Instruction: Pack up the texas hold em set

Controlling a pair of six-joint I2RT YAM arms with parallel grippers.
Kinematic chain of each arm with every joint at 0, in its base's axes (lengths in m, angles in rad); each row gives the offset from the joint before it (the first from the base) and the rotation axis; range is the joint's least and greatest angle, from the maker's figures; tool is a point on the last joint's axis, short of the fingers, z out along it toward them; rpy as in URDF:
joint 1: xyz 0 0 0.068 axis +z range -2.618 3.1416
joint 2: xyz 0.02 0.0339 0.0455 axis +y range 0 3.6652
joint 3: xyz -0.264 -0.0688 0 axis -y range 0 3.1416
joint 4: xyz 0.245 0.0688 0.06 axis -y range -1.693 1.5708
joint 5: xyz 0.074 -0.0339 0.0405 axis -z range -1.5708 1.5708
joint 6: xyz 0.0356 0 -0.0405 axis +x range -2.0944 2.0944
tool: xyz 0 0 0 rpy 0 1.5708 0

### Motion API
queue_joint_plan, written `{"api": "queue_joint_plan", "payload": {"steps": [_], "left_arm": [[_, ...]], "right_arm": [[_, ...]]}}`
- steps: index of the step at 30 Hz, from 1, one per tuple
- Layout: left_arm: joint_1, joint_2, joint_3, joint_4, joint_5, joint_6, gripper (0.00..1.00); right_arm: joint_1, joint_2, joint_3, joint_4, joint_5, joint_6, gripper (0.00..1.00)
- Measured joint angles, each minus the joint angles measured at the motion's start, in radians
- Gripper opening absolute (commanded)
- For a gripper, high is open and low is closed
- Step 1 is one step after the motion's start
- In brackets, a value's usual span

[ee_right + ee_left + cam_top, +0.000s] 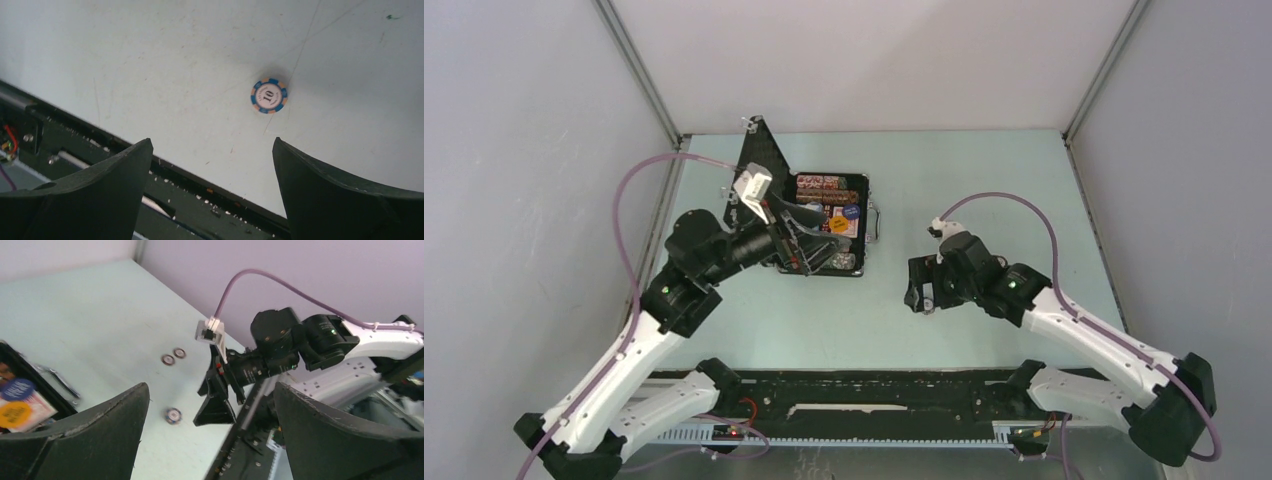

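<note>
Pale counter (984, 180) w/ open case (866, 190) back-left. Wide-spread L jaws by case. Wide-spread R jaws over loose blue chip (269, 95).

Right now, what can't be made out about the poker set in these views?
- Top view: the left gripper covers the near part of the case; contents there hidden.
- Top view: the blue chip only partly shows under the right gripper.
- Left wrist view: three small chips too blurred to read; case cut off by the left edge.
</note>
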Motion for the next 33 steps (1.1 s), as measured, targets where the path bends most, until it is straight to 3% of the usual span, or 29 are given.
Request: {"api": "queue_joint_plan", "payload": {"steps": [13, 22, 33], "left_arm": [[0.014, -0.129, 0.047, -0.207, -0.201, 0.255, 1.00], [0.134, -0.186, 0.047, -0.213, -0.205, 0.263, 1.00], [0.137, -0.199, 0.043, -0.213, -0.198, 0.263, 1.00]], "right_arm": [[-0.088, 0.364, 0.111, -0.089, 0.065, 0.013, 0.94], [-0.138, 0.623, 0.251, -0.179, -0.009, -0.056, 0.93], [-0.103, 0.785, 0.338, -0.244, -0.014, -0.097, 0.81]]}}
